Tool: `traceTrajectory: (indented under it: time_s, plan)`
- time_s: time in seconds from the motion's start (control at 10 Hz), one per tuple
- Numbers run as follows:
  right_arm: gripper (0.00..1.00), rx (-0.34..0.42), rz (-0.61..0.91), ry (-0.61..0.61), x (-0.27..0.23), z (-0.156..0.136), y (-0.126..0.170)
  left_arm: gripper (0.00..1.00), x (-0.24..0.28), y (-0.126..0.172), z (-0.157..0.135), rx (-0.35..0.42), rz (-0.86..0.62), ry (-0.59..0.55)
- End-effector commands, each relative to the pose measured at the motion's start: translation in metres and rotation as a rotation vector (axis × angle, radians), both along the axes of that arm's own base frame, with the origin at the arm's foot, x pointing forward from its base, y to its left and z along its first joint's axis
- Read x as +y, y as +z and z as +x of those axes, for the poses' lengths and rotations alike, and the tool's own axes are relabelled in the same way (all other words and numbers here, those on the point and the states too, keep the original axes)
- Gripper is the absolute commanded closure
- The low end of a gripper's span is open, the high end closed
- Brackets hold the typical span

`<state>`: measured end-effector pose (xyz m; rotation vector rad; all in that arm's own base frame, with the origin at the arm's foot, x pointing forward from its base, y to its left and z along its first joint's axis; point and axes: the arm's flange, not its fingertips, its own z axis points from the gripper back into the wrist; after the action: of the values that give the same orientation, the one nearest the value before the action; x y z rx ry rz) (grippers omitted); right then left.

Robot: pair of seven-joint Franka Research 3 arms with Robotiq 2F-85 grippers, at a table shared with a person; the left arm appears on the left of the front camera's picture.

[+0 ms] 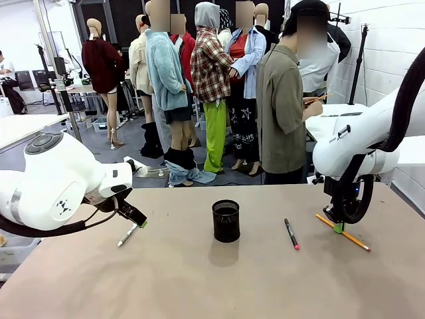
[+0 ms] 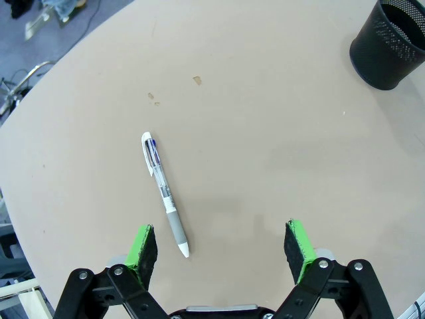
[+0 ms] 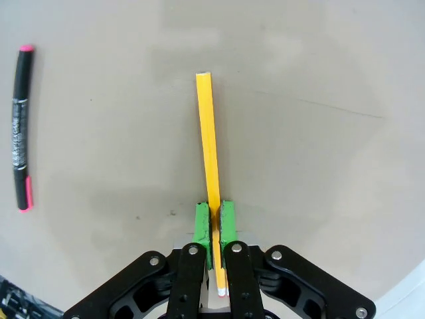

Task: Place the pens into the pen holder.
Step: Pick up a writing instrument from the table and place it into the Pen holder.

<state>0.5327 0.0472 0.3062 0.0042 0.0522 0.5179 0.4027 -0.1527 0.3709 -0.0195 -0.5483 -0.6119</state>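
I saw the right tool (image 3: 214, 218) pinched on the orange pen (image 3: 208, 133) lying on the tabletop (image 1: 199, 279), the left tool (image 2: 222, 244) spread wide over the white pen (image 2: 164, 193), and the black red-tipped pen (image 1: 291, 234) lying between the orange pen and the mesh pen holder (image 1: 226, 220).

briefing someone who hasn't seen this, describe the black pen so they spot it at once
Find the black mesh pen holder on the table. To its right, toward the robot's right side, the black pen lies flat. Unlike the orange pen and the white pen, it is dark with pink-red ends.
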Motion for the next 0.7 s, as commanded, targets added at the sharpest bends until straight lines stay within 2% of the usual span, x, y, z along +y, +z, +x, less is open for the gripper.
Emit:
traceTrajectory:
  time_s: [0.0, 0.4, 0.6]
  plan:
    - [1.0, -0.035, 0.102, 0.117, 0.005, -0.018, 0.016, 0.0, 0.002, 0.0, 0.0, 0.0, -0.002, 0.003]
    - [1.0, -0.212, 0.31, 0.356, 0.022, -0.058, 0.075, 0.0, 0.002, 0.0, 0.0, 0.0, -0.002, 0.003]
    - [1.0, -0.337, 0.523, 0.481, 0.041, -0.073, 0.101, 0.0, 0.002, 0.0, 0.0, 0.0, -0.002, 0.003]
